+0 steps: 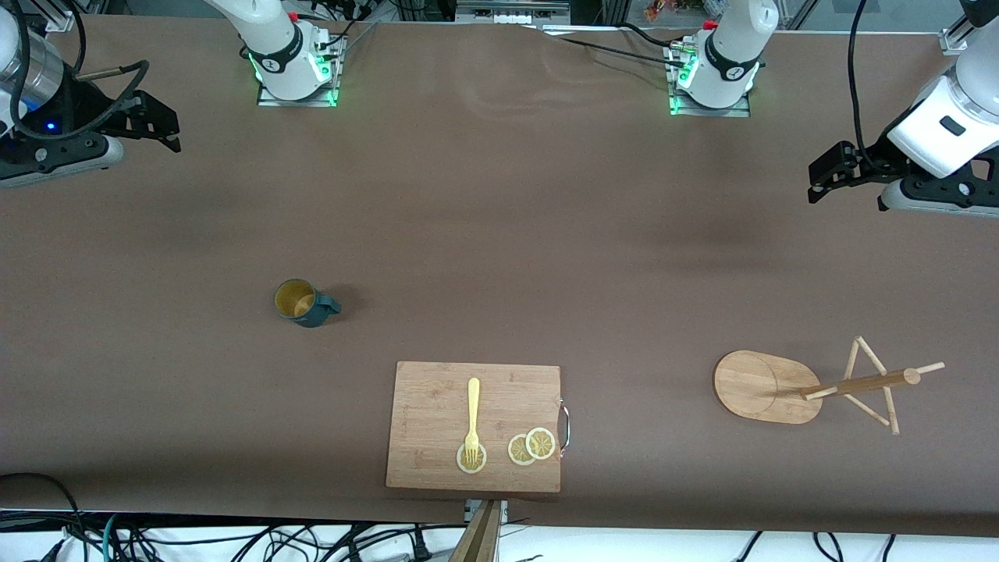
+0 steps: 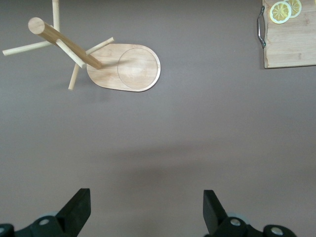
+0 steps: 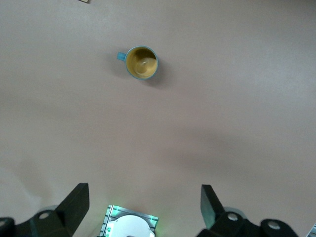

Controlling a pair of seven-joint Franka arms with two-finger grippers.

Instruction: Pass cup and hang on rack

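Both arms parked high at the table ends, nothing held.

Left gripper (image 1: 815,181) over bare brown tabletop (image 1: 499,218), fingers spread wide, empty; right gripper (image 1: 170,133) same, wide open, empty. Small dark teal mug with tan inside (image 1: 300,302) upright toward the right arm's end. Light bamboo mug tree with oval base (image 1: 769,386) toward the left arm's end. Both arms cut off at the frame edges.

A robotics laboratory was the setting: two white arm bases (image 1: 290,58) stood bolted to metal plates with green status lights along one edge of a long table (image 1: 499,234) covered in brown sheeting. Aluminium framing (image 1: 511,12) ran above that edge, and loose black cables (image 1: 234,542) trailed below the table's edge nearest the front camera.
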